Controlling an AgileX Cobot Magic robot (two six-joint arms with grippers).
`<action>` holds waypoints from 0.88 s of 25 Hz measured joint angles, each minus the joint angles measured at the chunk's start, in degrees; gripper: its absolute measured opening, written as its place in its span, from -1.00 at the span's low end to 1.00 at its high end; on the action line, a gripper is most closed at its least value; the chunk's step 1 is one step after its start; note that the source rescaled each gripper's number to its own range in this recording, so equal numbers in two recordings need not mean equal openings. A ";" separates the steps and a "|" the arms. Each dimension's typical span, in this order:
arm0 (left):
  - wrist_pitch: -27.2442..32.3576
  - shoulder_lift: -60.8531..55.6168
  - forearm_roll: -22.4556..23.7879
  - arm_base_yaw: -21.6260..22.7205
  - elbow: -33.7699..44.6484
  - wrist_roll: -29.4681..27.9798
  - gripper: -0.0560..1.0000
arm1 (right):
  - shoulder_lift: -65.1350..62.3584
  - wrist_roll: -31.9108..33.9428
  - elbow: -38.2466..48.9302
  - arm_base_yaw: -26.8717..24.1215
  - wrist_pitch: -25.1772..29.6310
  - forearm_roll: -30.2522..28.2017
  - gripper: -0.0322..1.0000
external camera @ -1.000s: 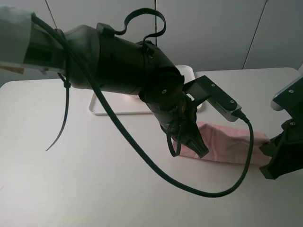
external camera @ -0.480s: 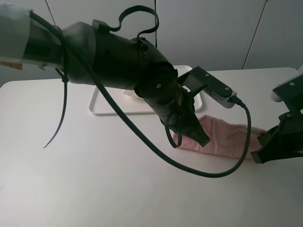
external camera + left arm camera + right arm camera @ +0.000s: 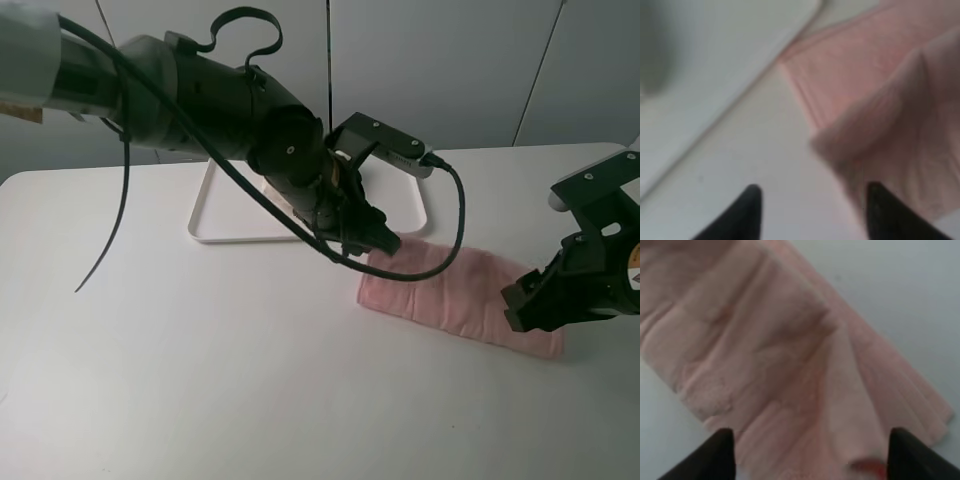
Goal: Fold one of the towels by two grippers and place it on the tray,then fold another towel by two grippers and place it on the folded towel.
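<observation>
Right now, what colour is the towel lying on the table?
The towel is pale pink; clearest in the right wrist view.

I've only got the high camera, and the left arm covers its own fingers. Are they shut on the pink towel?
Observer: No. The left fingers stand apart with nothing between them, one tip over the pink towel, the other over bare table.
Operator: And the right ones?
Observer: The right fingers are apart too, above the towel, which lies flat below them, unpinched.
Operator: How tidy is the fold?
Observer: Near the right fingers, the towel's layers end in stepped edges rather than one flush edge.
</observation>
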 joint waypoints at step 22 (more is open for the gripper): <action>21.20 8.81 -9.27 2.01 -16.15 -0.88 1.00 | 3.83 15.99 -19.69 -0.05 32.44 9.92 0.72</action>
